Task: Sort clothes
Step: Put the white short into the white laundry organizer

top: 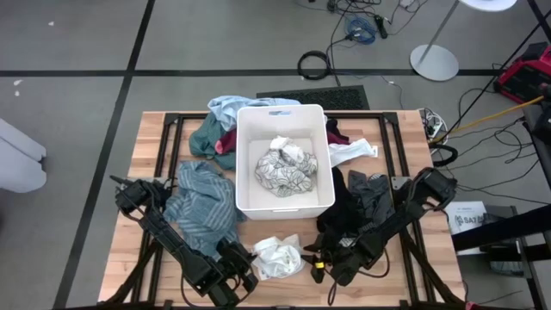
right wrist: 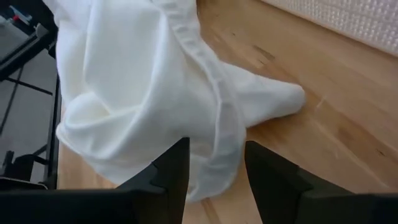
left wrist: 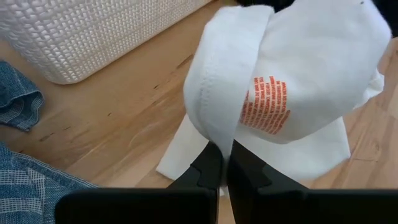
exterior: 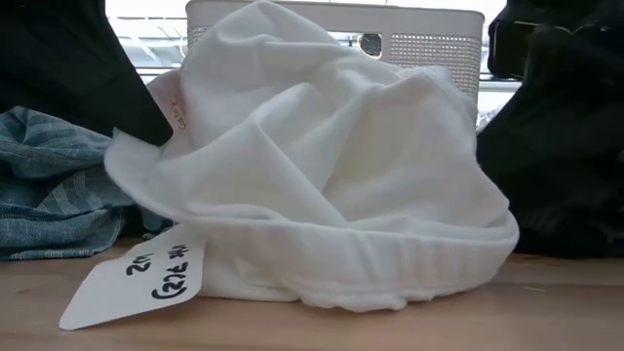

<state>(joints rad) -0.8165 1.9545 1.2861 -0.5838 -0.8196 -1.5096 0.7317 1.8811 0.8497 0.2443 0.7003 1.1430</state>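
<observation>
White cloth is the matter in hand: from the high view a crumpled white garment [top: 277, 257] lies on the wooden table [top: 151, 155] at about six o'clock of the white bin [top: 244, 155], with the left claw [top: 245, 274] at its nine o'clock edge and the right claw [top: 320, 258] at its three o'clock edge; a teal striped garment [top: 200, 207] lies at the bin's eight o'clock, black clothes [top: 349, 207] at its four o'clock, and a pale patterned piece [top: 286, 168] already sits inside. Level with the table, the garment stands bunched before the bin, a paper tag [exterior: 136, 283] hanging at its seven o'clock. Past the left wrist, the claw is clenched on a fold of the white cloth, near its orange print [left wrist: 267, 104]. Past the right wrist, the fingers [right wrist: 171, 171] stand apart astride a hem, grasping nothing yet. I judge this the pick-up step; next the right claw must pinch the hem, then both lift toward the bin.
</observation>
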